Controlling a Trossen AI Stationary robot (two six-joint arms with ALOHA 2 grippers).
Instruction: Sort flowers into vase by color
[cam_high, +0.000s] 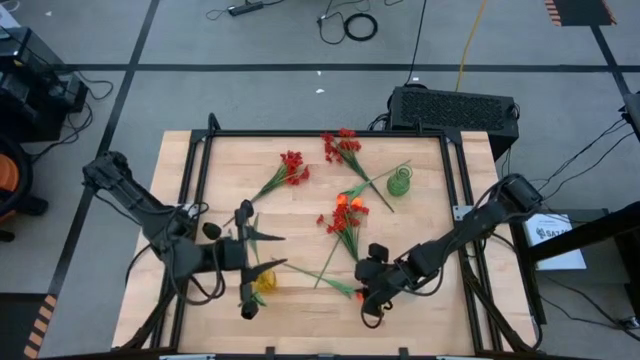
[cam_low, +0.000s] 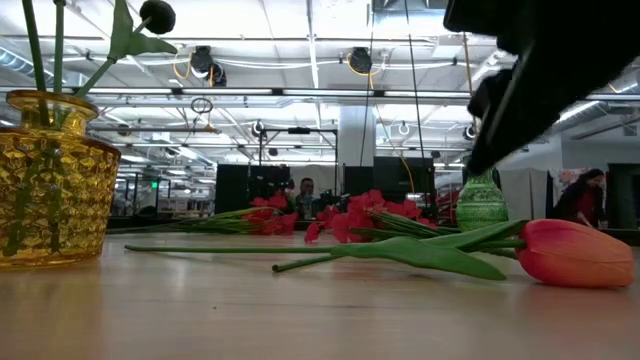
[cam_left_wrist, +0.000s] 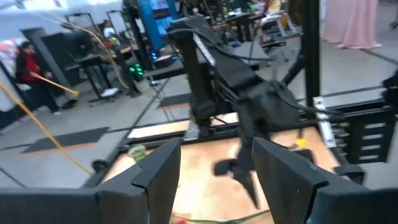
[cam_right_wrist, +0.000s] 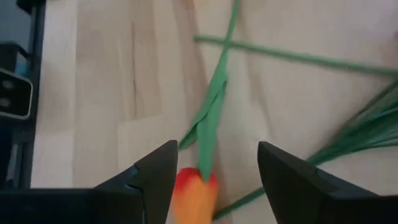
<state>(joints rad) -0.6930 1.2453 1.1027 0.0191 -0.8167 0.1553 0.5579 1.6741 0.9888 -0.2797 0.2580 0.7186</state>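
The wooden tabletop (cam_high: 420, 215) is carrying flowers scattered across its middle and far half. Two dark arms are reaching in from the left and right sides. The left claw (cam_high: 247, 262) is sitting near the front left, just by the yellow glass vase (cam_high: 260, 282), its fingers (cam_left_wrist: 158, 174) spread open with nothing between them. The yellow vase is already holding green stems and one black tulip (cam_low: 157, 15), standing upright. The right claw (cam_high: 373, 295) is hovering low at the front centre-right, fingers (cam_right_wrist: 155, 171) parted and empty, directly over an orange tulip (cam_right_wrist: 194, 193). That tulip is lying flat, its bloom nearest the front edge and its long stem (cam_high: 335, 268) running away diagonally toward the left and the tabletop's centre. More orange tulips (cam_high: 347, 210) are lying in the middle, one stem pointing toward the far right. Two red clusters (cam_high: 292, 166) are lying toward the far side, one stem slanting front-left, the other (cam_high: 342, 146) slanting front-right. A small green vase (cam_high: 400, 181) is standing at the far right.
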